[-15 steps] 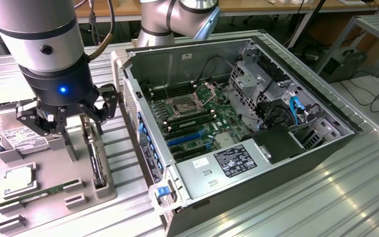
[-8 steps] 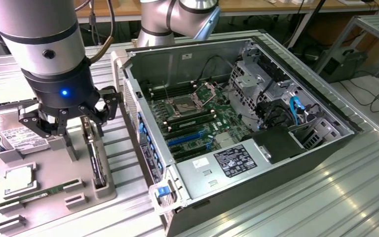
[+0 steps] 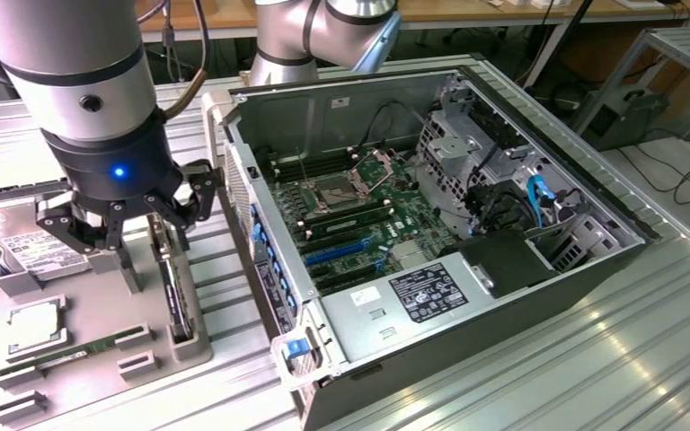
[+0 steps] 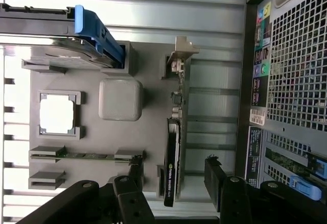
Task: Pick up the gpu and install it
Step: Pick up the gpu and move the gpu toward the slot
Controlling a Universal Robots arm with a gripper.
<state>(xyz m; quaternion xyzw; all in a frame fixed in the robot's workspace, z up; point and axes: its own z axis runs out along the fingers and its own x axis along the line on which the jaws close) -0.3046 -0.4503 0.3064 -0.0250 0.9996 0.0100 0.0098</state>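
Claw: I read the gripper (image 4: 173, 165) as wide open and empty, its fingers (image 4: 136, 170) astride the gpu (image 4: 172, 132) without touching it.
Gpu: on edge in its tray (image 4: 153, 81) slot, beside the case (image 3: 537, 296).
Risk 1: an off-centre close tips the card or jams it in the slot.
Risk 2: a shallow grip lets the thin board slip on lift.
Risk 3: pads land on components and damage them.

In the exterior view the black claw (image 3: 129, 235) hides the far end of the thin dark circuit-board gpu card (image 3: 179, 301) and a corner of the silver hard drive with the white label (image 3: 19, 247). The robot's grey arm (image 3: 75, 63) is cut off by the frame's edge. The print on the black-and-white label (image 3: 429, 292) inside the open computer case (image 3: 585, 269) is too small to read.
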